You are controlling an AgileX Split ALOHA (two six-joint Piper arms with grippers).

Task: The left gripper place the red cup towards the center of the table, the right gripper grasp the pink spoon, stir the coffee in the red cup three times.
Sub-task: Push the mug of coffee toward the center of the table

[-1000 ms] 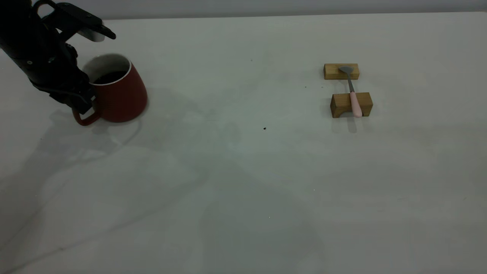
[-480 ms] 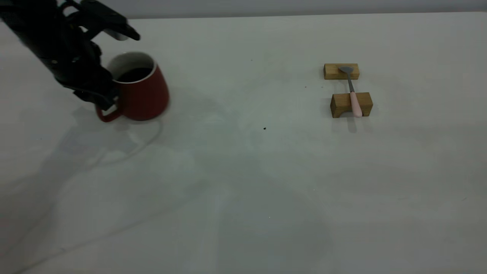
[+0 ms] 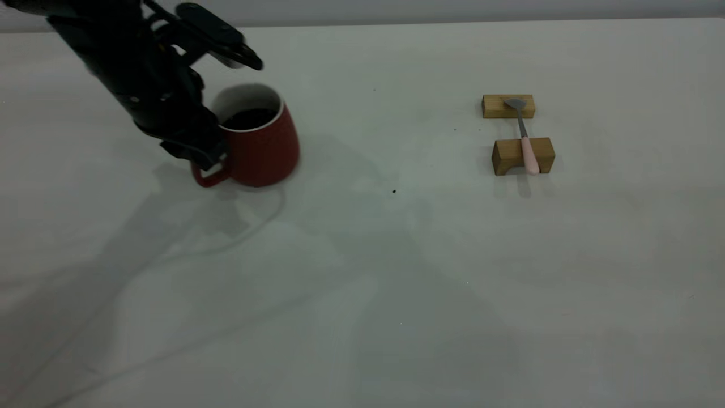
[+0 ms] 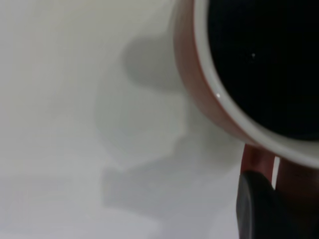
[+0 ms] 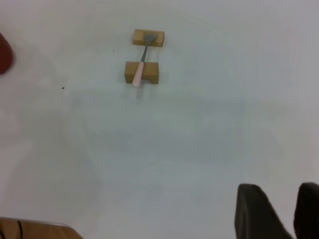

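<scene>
Your left gripper clamps the red cup by its handle, near the table's far-left corner. Right gripper: partly open. The pink spoon lies across two wooden blocks.

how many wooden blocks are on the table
2. The far wooden block sits under the pink spoon's bowl; the near wooden block sits under its handle. Both are right of the red cup. None looks hidden.

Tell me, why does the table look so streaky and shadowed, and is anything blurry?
Exterior view: dim light, broad soft shadows fall across the table below the left end effector and red cup. Left wrist view: the cup's rim is very close and soft. Right wrist view: brighter and evenly lit.
</scene>
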